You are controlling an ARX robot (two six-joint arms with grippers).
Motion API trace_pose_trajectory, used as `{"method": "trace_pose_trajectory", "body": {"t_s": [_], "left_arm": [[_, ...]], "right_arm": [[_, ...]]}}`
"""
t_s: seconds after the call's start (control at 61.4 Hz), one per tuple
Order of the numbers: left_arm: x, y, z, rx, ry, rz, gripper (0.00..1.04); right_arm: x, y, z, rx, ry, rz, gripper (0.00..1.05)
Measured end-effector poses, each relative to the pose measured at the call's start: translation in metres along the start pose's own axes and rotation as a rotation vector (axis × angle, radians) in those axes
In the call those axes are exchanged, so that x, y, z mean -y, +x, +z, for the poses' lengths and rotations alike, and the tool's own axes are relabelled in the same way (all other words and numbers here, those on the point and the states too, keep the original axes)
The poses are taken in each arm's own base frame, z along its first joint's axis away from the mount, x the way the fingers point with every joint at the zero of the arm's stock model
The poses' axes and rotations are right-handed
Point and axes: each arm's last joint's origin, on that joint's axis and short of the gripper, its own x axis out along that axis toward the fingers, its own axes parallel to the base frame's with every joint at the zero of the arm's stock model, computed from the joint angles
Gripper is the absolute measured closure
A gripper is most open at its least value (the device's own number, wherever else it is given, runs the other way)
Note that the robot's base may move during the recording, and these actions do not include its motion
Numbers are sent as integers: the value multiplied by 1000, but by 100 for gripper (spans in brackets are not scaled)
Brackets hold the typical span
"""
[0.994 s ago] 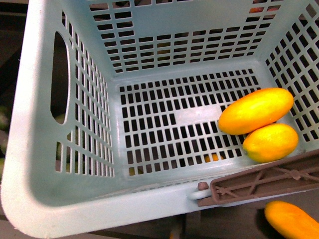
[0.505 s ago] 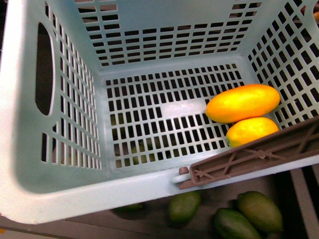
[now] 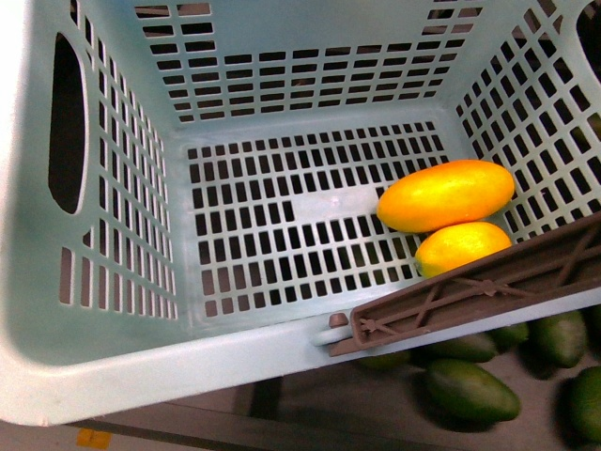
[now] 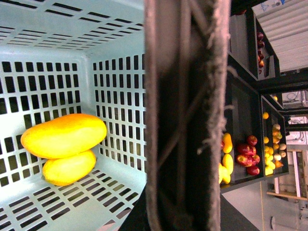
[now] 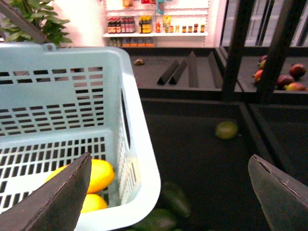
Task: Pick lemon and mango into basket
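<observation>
Right gripper: its two dark fingers stand wide apart with nothing between them, hanging over the basket's outer corner and the dark shelf beside it.
Left gripper: its dark fingers show at the bottom edge of the left wrist view, on both sides of the brown-grey handle, holding it up.
Mango: lies on the slotted floor of the basket, near the corner under the handle's end, long side touching the lemon.
Lemon: on the basket floor just beside the mango, on the near side; its lower edge is hidden behind the handle in the front view.
Basket: light turquoise, slotted walls and floor, an oval cut-out in the left wall; it fills most of the front view and is cut off at the top, left and right.
Handle: stands raised above the basket, hinged on a light plastic loop.
Around: dark green oval fruits lie on the dark surface below the basket's near rim; one greenish round fruit sits alone on the shelf, well apart from the basket.
Background: red and yellow fruit in black bins, small and blurred; shelves of bottles, labels unreadable.
</observation>
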Motion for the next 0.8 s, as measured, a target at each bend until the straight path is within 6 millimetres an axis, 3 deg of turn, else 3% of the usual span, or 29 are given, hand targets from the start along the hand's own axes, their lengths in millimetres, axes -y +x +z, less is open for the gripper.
{"method": "trace_pose_trajectory", "body": {"t_s": [0.57,0.684,0.798], "left_arm": [[-2,-1,3,20,0,15,100],[4,8,7,162,-99,362,100],[3,28,29,267,-142,473,100]], "right_arm": [[0,0,0,0,0,3,9],[0,0,0,0,0,1,9],[0,0,0,0,0,0,9]]}}
